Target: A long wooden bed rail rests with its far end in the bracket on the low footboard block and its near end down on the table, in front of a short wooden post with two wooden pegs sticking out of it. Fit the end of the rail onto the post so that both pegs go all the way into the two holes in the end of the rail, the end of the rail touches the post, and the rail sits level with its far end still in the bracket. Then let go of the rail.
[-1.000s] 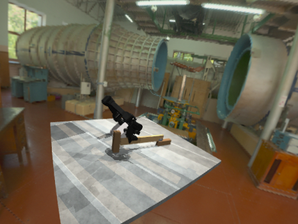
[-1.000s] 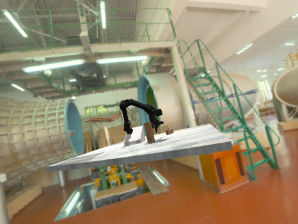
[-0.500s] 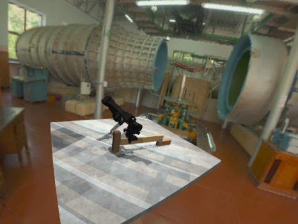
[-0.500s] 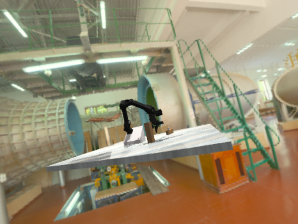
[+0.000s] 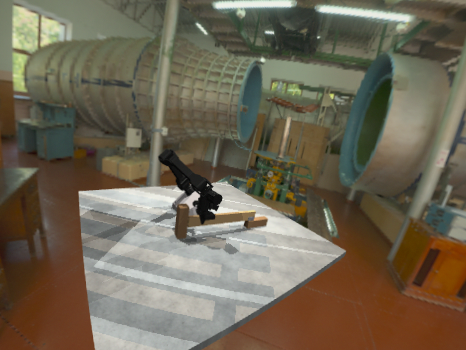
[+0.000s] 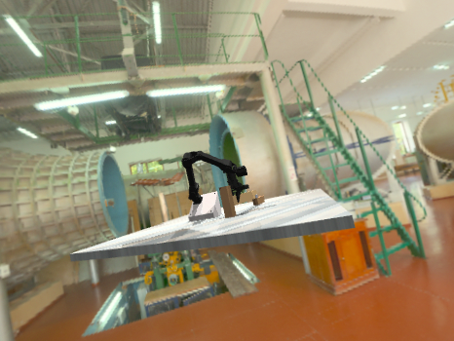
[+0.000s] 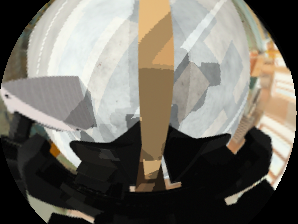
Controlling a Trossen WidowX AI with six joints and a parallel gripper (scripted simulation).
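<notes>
A long wooden bed rail [image 5: 231,217] [image 7: 156,75] is raised above a pale, streaked table [image 5: 165,290] [image 6: 273,218], running from beside an upright wooden post [image 5: 181,222] [image 6: 227,202] to a low footboard block [image 5: 256,222] [image 6: 258,200]. Its far end is at the block; whether it sits fully in the bracket is too small to tell. Its near end is close to the post, and whether they touch, or where the pegs are, cannot be made out. The black gripper [image 5: 206,218] [image 6: 239,199] [image 7: 149,121] pinches the rail near the post end, one finger on each side. The black arm [image 5: 186,176] [image 6: 210,158] arches down to it from a pale, slanted block [image 6: 207,207] [image 7: 55,100]. Around the table spreads a reddish-brown hall floor [image 5: 325,310] [image 6: 273,297], with huge ribbed tunnel sections [image 5: 190,90] [image 6: 54,180] behind.
</notes>
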